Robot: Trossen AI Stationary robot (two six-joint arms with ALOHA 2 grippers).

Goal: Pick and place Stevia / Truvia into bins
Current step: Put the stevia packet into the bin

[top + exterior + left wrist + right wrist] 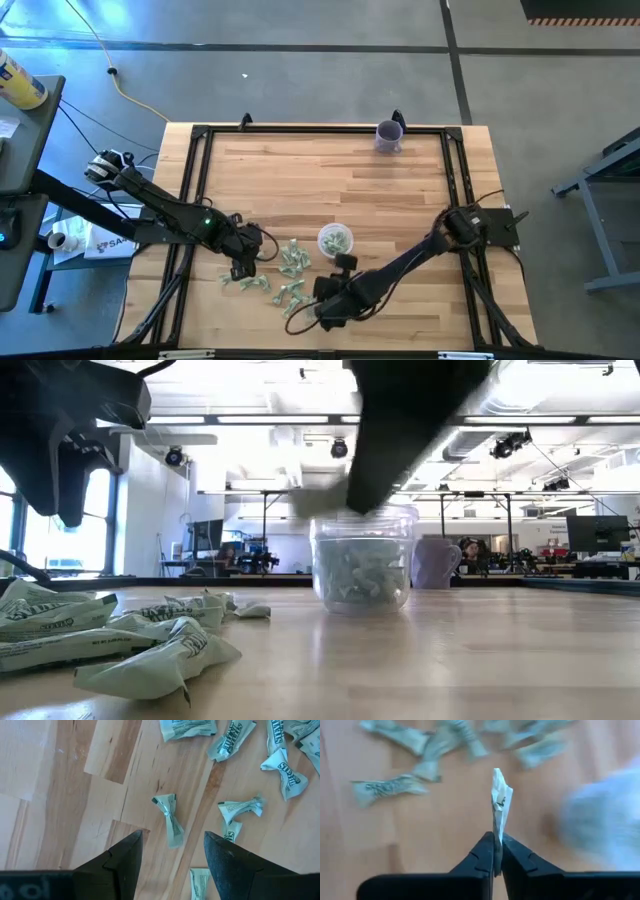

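Observation:
Several pale green and white Stevia sachets lie flat and scattered on the wooden table near its near edge, and also show in the low view. The clear cup stands upright beside them with sachets inside. My left gripper hovers open over the pile's left part; its fingers stand on either side of a twisted sachet without touching it. My right gripper is near the table's near edge, just nearer than the cup, and is shut on one sachet. My right gripper pinches one sachet between its two fingers at the sachet's end. The rest of the sachet sticks out beyond the fingertips, edge-on and crumpled. It is lifted clear of the table.
A purple opaque cup stands at the table's far edge, seen behind the clear cup in the low view. A black frame runs around the tabletop. Bare wood lies across the far half and right side of the table.

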